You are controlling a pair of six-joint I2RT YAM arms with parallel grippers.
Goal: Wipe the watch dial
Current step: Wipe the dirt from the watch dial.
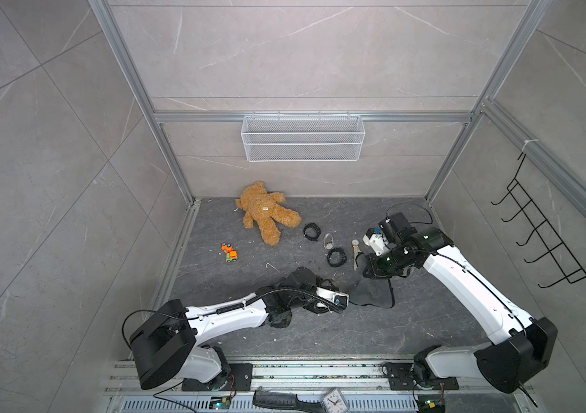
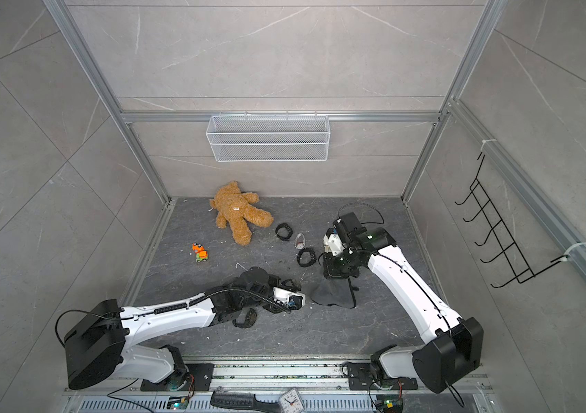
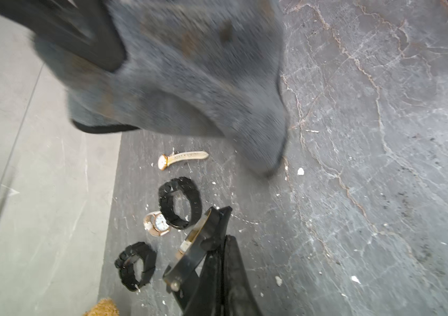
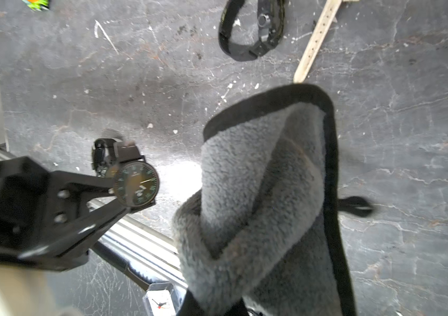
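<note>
Between your 2 end effectors the gap is small: left end effector (image 4: 124,195) clamps the black watch (image 4: 136,183), dial facing the grey cloth (image 4: 261,197) hanging from the clamped right end effector (image 1: 374,270), just beside it. Only the right wrist view shows the dial.

A grey fleece cloth (image 4: 258,197) with black edging hangs in the foreground, folded on itself, its top running out of view toward the camera. Beside it the left pincer (image 4: 119,197) grips a black watch (image 4: 136,183) by the edge of its round case, the dark dial with green numerals turned toward the cloth but apart from it. Beyond the left pincer, on the dark marbled counter (image 4: 395,123), lie a looped black watch (image 4: 253,30) and a beige strap (image 4: 314,43). A small white clock (image 4: 160,301) shows beneath the cloth.
</note>
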